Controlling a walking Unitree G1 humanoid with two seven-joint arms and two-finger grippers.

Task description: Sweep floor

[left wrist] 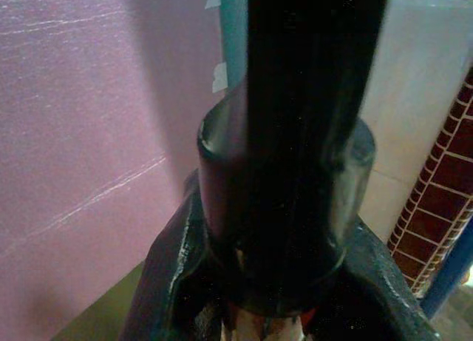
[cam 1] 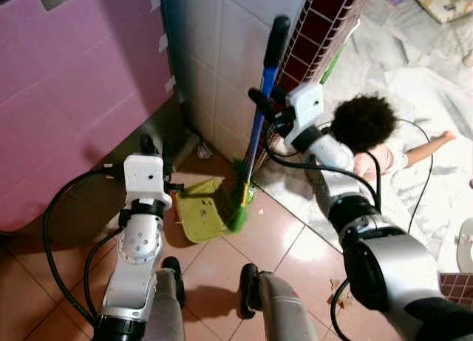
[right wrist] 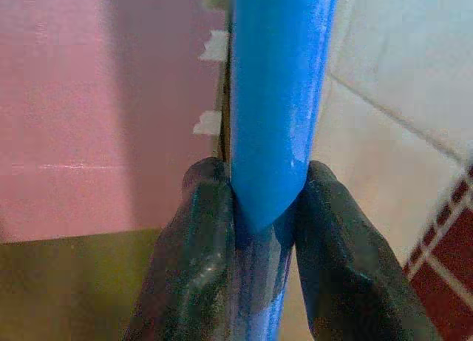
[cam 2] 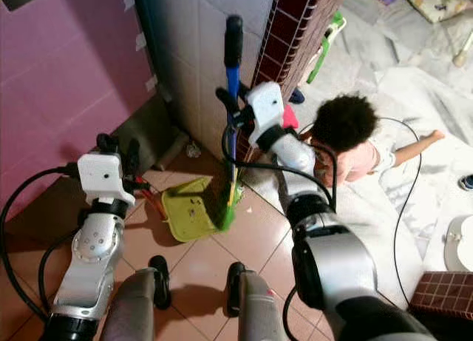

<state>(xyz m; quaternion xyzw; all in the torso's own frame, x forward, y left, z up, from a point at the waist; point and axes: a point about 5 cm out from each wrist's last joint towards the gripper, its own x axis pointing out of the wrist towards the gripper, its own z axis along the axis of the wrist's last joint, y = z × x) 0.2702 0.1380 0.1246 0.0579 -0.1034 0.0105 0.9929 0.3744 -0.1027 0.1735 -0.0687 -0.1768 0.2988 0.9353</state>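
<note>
The right gripper (cam 1: 260, 104) has its two fingers pinched around the blue shaft of the broom (cam 1: 258, 126), about midway up, probably so the green bristles stay on the red tile floor (cam 1: 295, 245) right at the lip of the green dustpan (cam 1: 201, 210). The left gripper (cam 1: 151, 150) is clamped on the dustpan's black handle, holding the pan tilted toward the bristles by the wall corner. A person sits on the pale floor just behind the right arm, so wide strokes look risky.
</note>
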